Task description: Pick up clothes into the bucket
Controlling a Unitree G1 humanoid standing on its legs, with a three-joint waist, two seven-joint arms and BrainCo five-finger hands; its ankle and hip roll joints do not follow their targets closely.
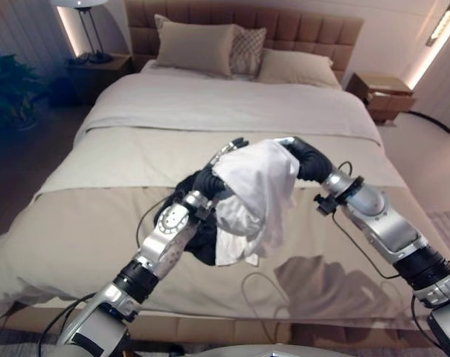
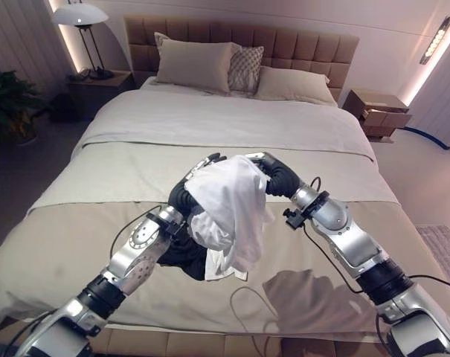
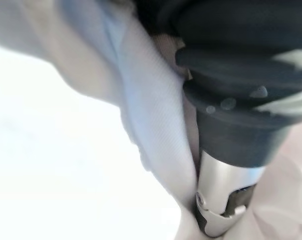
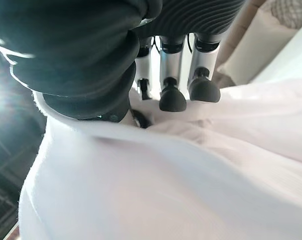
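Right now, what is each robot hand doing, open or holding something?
Left robot hand: fingers partly hidden under the white garment; whether it is open or holding something cannot be told.
Right robot hand: fingers curled onto the white garment, holding it.

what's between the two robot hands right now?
A white garment hangs bunched between the left robot hand and right robot hand, with dark clothing beneath it; both eye views show this.

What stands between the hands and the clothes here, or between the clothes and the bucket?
Nothing visible separates them: the white cloth garment drapes over both the left hand and the right hand, lifted above the beige bed, with a dark garment lying beneath. I see no bucket, so I cannot judge that path.
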